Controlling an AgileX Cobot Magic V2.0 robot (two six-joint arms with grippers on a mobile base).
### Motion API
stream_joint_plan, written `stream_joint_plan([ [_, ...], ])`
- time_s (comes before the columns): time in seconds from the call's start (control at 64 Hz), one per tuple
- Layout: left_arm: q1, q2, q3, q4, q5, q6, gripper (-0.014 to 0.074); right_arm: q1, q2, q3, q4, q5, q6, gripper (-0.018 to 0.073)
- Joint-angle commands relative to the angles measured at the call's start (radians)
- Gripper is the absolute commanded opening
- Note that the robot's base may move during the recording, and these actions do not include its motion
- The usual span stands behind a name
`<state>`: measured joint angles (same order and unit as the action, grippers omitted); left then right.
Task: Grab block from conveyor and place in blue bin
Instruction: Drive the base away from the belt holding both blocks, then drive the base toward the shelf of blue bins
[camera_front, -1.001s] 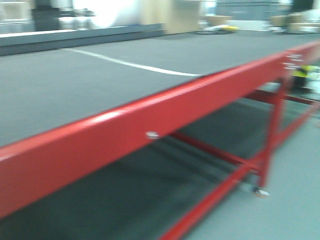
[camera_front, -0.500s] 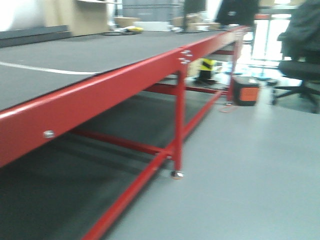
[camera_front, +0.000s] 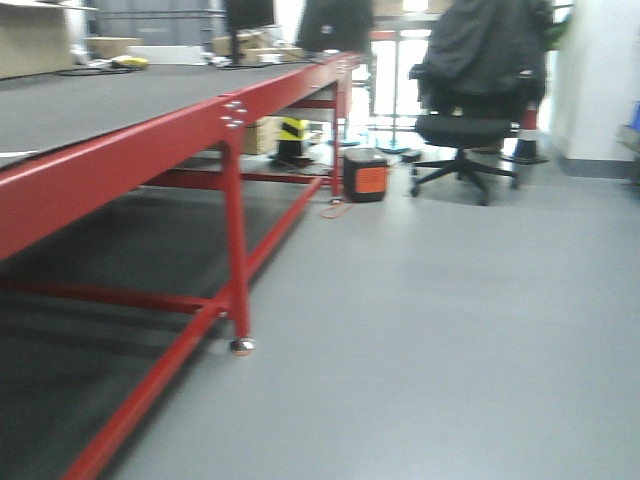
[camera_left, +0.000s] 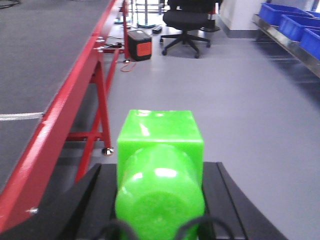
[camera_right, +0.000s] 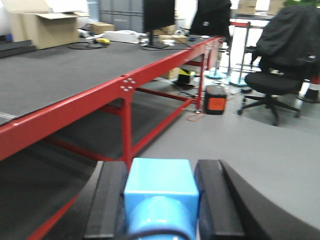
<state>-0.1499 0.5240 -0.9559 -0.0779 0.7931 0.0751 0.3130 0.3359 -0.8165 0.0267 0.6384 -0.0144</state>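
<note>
The blue block (camera_right: 160, 182) sits between the black fingers (camera_right: 107, 200) of my right gripper (camera_right: 160, 167), which is shut on it in the air beside the conveyor. My left gripper (camera_left: 159, 167) is shut on a bright green block (camera_left: 160, 135). The conveyor, a wide dark grey belt (camera_front: 90, 100) with a red rail (camera_front: 110, 160) and red legs, runs along the left in all views (camera_left: 40, 60) (camera_right: 60, 75). Blue bins (camera_left: 292, 20) stand on a shelf at the far right of the left wrist view. Neither gripper shows in the front view.
A black office chair (camera_front: 465, 130) with a dark jacket stands ahead on the grey floor. An orange and black box (camera_front: 365, 175) sits beside a conveyor leg. A cardboard box (camera_right: 40, 25) and a monitor (camera_right: 159, 20) stand beyond the belt.
The front view has swung to the right: the conveyor has slid to the left of the frame, and the open floor and office chair have come into view.
</note>
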Motion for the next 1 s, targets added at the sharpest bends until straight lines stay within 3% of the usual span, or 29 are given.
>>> stream_joint_plan([
  [0.0, -0.007, -0.006, -0.001, -0.004, -0.026, -0.008, -0.0111, -0.001, -0.002, 0.003, -0.009, -0.019, -0.004, -0.0162],
  [0.985, -0.007, -0.011, -0.001, -0.004, -0.026, -0.008, -0.0111, -0.001, -0.002, 0.003, -0.009, -0.019, -0.004, -0.0162],
])
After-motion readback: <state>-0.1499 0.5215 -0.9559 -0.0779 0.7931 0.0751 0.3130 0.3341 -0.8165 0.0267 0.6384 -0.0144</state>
